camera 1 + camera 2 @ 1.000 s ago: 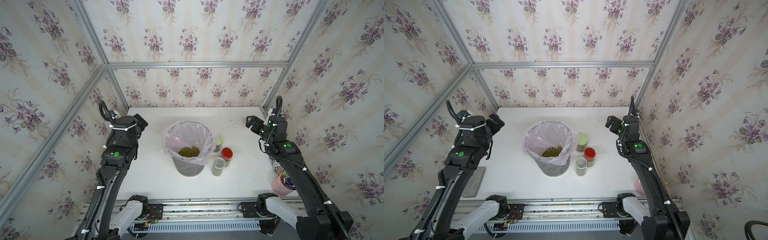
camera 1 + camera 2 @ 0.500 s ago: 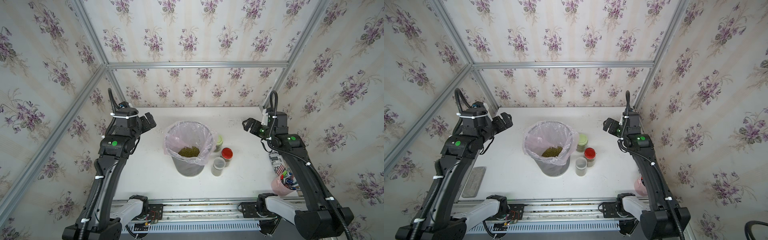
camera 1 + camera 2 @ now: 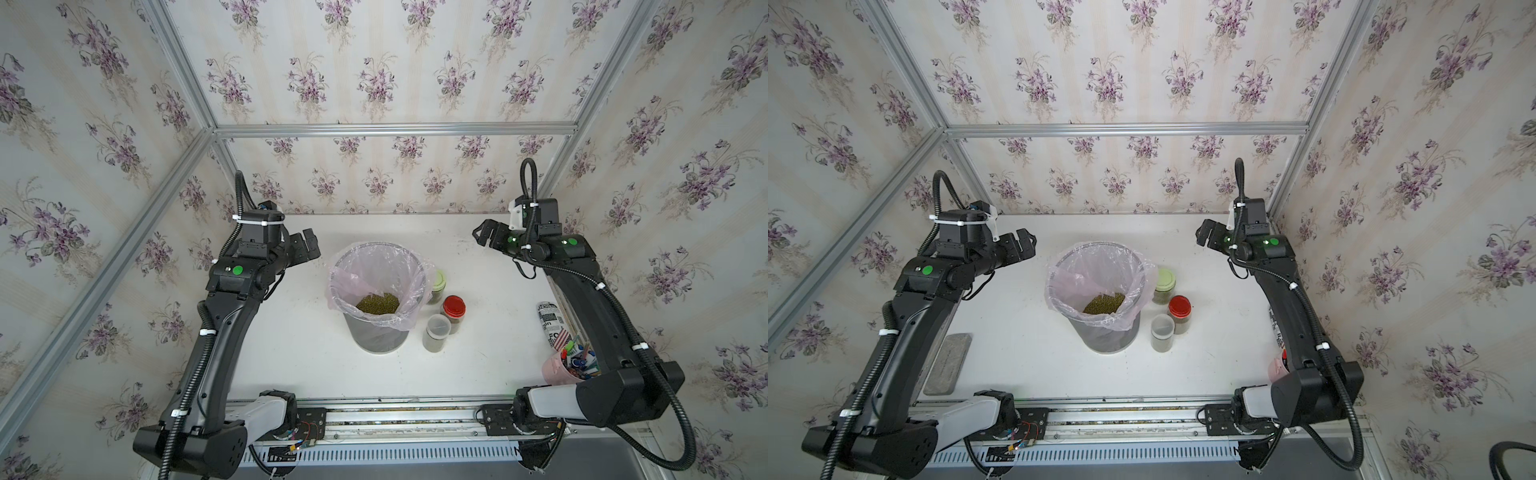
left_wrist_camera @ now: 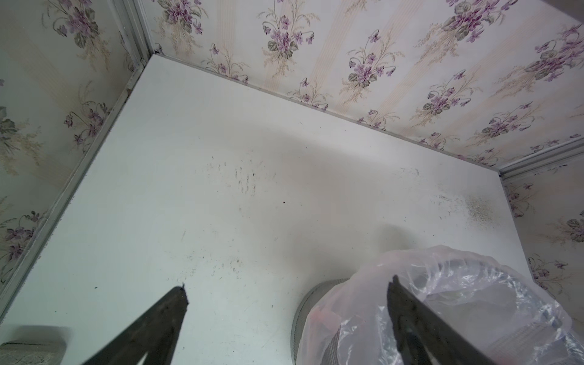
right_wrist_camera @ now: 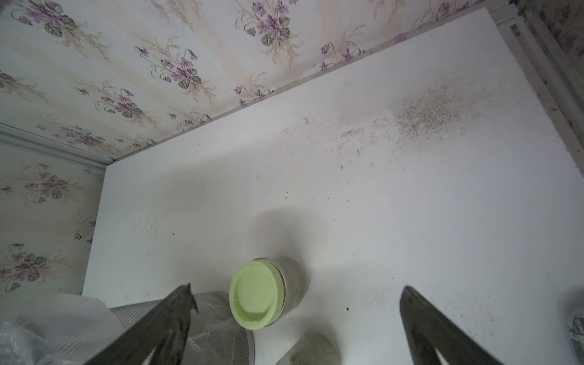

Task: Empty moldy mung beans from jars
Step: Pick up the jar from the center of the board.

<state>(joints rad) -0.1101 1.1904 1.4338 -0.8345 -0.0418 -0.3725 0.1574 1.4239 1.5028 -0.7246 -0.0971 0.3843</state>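
Observation:
Three small clear jars stand together right of the grey bin [image 3: 376, 336]: a pale green-lidded jar [image 3: 437, 284] [image 3: 1165, 284] [image 5: 256, 294], a red-lidded jar [image 3: 453, 311] [image 3: 1180, 312] and a white-lidded jar [image 3: 437, 332] [image 3: 1162, 332]. The first two hold olive-green fill. A pile of mung beans [image 3: 377, 302] [image 3: 1104, 302] lies in the bin's pink liner. My left gripper [image 3: 305, 247] [image 3: 1021, 245] [image 4: 287, 284] hangs open left of the bin's rim. My right gripper [image 3: 484, 235] [image 3: 1206, 235] [image 5: 297, 289] is open, raised behind and right of the jars, holding nothing.
A printed black-and-white can [image 3: 550, 324] and a pink cup of pens [image 3: 567, 368] stand by the right wall under my right arm. A flat grey pad [image 3: 948, 363] lies at the front left. Gritty dust [image 5: 426, 113] marks the back right of the table.
Both arms have swung inward. The left gripper moved right toward the bin and the right gripper moved left toward the middle. Both stayed open; the jars and bin have not moved.

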